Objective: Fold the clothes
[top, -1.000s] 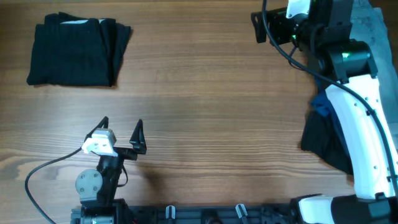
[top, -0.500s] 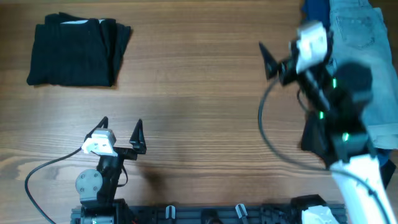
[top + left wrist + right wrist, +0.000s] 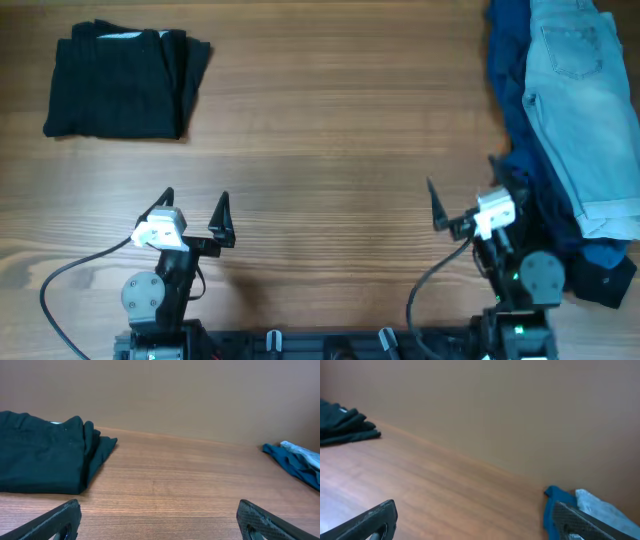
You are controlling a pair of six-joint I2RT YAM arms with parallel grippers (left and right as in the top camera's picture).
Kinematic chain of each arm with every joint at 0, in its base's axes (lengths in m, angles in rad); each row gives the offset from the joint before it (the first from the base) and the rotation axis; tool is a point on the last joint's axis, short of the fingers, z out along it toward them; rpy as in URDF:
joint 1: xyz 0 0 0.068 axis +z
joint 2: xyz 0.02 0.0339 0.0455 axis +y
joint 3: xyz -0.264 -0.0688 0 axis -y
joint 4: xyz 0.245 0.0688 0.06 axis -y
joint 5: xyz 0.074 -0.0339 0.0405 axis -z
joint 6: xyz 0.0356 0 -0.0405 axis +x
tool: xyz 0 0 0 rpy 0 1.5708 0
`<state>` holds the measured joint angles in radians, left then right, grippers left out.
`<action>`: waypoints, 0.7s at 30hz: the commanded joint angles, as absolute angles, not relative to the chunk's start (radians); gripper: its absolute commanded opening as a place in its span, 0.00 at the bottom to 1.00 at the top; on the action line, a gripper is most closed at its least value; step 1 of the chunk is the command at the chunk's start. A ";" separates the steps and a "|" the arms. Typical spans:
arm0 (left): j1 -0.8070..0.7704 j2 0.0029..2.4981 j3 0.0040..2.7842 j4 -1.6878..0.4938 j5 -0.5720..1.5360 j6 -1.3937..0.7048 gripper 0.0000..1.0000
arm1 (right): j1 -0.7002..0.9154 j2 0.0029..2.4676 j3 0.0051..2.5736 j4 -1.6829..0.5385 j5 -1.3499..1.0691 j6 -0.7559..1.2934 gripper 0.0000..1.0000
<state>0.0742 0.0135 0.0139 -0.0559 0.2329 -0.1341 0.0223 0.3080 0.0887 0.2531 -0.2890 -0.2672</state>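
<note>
A second ago my right arm was stretched into the upper right of the frame, over the heap. Now it is drawn back to the lower right, and my right pincer (image 3: pixel 463 192) stands as wide as it goes with nothing between its fingers. My left pincer (image 3: pixel 195 197), lower left, has not stirred: it too is fully spread and empty.

The black shorts (image 3: pixel 125 82) sit as a neat folded packet in the upper left corner. The light-blue denim shorts (image 3: pixel 580 110) lie loose along the right edge, on top of the dark blue garments (image 3: pixel 508 70) that show at their left side and below them. So I judge one piece done and set aside, the next to come from the right-hand heap, and this to be a pause between pieces.

The table (image 3: pixel 330 130) is bare wood across the whole middle, well apart from both lots of cloth, so there is good room to lay a garment flat. The heap runs off the right border of the overhead view, so I cannot tell where its far hem ends. Its dark lower edge lies just beside my right arm's base and could snag on my first reach
</note>
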 commanded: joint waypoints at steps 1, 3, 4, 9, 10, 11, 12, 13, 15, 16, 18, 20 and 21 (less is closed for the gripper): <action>0.081 0.003 0.006 -0.056 0.227 -0.143 1.00 | 0.017 0.213 0.029 0.261 -0.305 -0.265 1.00; 0.081 0.003 0.006 -0.056 0.227 -0.143 1.00 | 0.017 0.184 0.004 0.251 -0.283 -0.262 1.00; 0.081 0.003 0.006 -0.056 0.227 -0.143 1.00 | 0.017 0.174 0.005 0.226 -0.276 -0.262 1.00; 0.081 0.003 0.006 -0.056 0.227 -0.143 1.00 | 0.017 0.121 0.005 0.143 -0.247 -0.262 1.00; 0.081 0.003 0.006 -0.056 0.227 -0.143 1.00 | 0.017 0.109 0.005 0.130 -0.247 -0.262 1.00; 0.081 0.003 0.006 -0.056 0.227 -0.143 1.00 | 0.017 0.099 0.005 0.117 -0.247 -0.262 1.00; 0.081 0.003 0.006 -0.056 0.227 -0.143 1.00 | 0.015 0.083 0.005 0.099 -0.247 -0.263 1.00; 0.081 0.003 0.006 -0.056 0.227 -0.143 1.00 | 0.009 0.060 0.005 0.074 -0.247 -0.262 1.00; 0.081 0.003 0.006 -0.056 0.227 -0.143 1.00 | -0.004 0.025 0.005 0.025 -0.247 -0.262 1.00; 0.081 0.003 0.006 -0.056 0.227 -0.143 1.00 | -0.012 0.009 0.005 0.020 -0.243 -0.255 1.00; 0.081 0.003 0.006 -0.056 0.227 -0.143 1.00 | -0.027 0.004 0.005 0.019 -0.244 -0.250 1.00; 0.081 0.003 0.006 -0.056 0.227 -0.143 1.00 | -0.042 0.004 0.005 0.019 -0.235 -0.220 1.00; 0.081 0.003 0.006 -0.056 0.227 -0.143 1.00 | -0.051 0.004 0.005 0.018 -0.229 -0.199 1.00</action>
